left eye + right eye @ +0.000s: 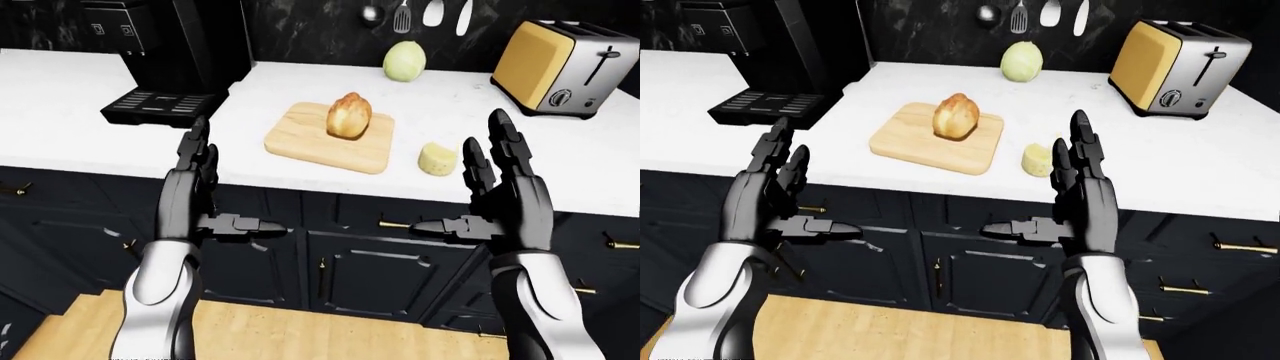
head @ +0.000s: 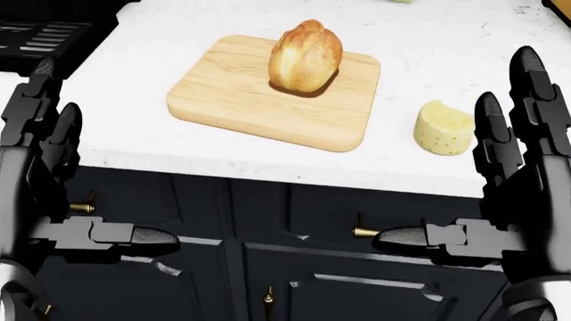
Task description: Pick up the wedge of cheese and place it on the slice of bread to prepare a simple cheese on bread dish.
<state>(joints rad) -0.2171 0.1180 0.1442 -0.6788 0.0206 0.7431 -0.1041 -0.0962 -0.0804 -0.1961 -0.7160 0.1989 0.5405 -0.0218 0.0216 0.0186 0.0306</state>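
Observation:
The pale yellow cheese wedge (image 2: 442, 128) lies on the white counter, just right of the wooden cutting board (image 2: 232, 93). The golden-brown bread (image 2: 305, 55) stands on the board's upper middle. My left hand (image 2: 45, 160) is open, fingers pointing up, held below and left of the board, short of the counter edge. My right hand (image 2: 522, 160) is open, fingers up, just right of and below the cheese, not touching it. Both hands are empty.
A black coffee machine (image 1: 165, 52) stands at the left. A yellow and silver toaster (image 1: 562, 66) is at the right. A pale green cabbage (image 1: 404, 61) sits above the board. Utensils hang on the dark wall. Dark cabinets (image 1: 380, 262) lie below the counter.

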